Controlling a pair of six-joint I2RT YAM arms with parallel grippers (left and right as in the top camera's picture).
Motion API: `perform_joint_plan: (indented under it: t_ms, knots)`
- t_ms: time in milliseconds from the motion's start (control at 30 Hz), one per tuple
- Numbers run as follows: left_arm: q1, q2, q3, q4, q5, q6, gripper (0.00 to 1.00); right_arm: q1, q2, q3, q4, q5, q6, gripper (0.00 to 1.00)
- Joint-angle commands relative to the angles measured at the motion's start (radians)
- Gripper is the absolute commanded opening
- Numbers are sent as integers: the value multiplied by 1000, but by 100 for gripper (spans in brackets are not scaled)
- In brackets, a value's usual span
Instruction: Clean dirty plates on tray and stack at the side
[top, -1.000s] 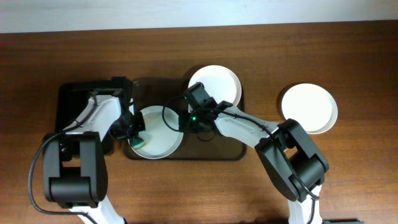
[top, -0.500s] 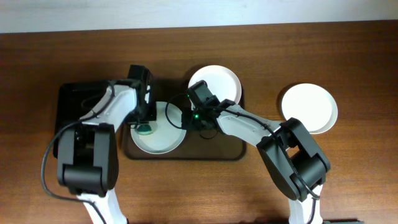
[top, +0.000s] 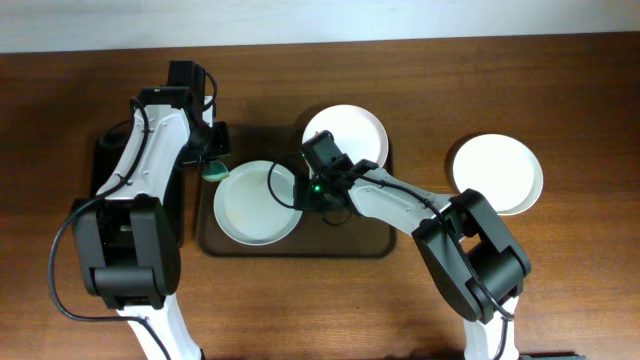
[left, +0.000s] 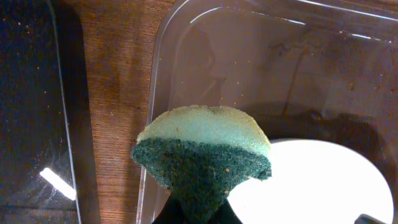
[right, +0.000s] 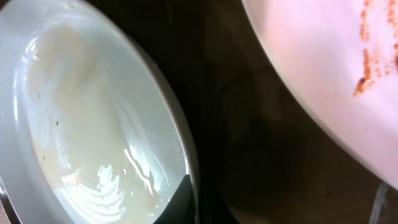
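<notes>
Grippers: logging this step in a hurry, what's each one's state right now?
Left gripper: closed, holding the green sponge.
Right gripper: closed on the rim of the front plate.

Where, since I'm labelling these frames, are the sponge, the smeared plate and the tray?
sponge (left: 202, 165), left wrist view, on its dark green layer.
smeared plate (right: 323, 56), right wrist view, on its white surface beside the smears.
tray (top: 340, 238), overhead view, on its bare floor.
</notes>
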Motion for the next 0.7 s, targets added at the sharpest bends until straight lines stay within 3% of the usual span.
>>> perform_joint_plan:
  t_ms: [0, 100, 400, 667]
  knots:
    - [1, -8, 4, -2, 14, 16, 1, 1, -9, -2, -3, -37, -19, 4]
    - [16, -8, 4, -4, 15, 16, 1, 1, -91, -1, -36, -9, -67, 4]
    - [29, -8, 4, -12, 52, 39, 0, 5, -428, 0, -273, 448, -198, 4]
    - [29, -8, 3, -9, 52, 39, 1, 136, -472, 0, -378, 985, -223, 4]
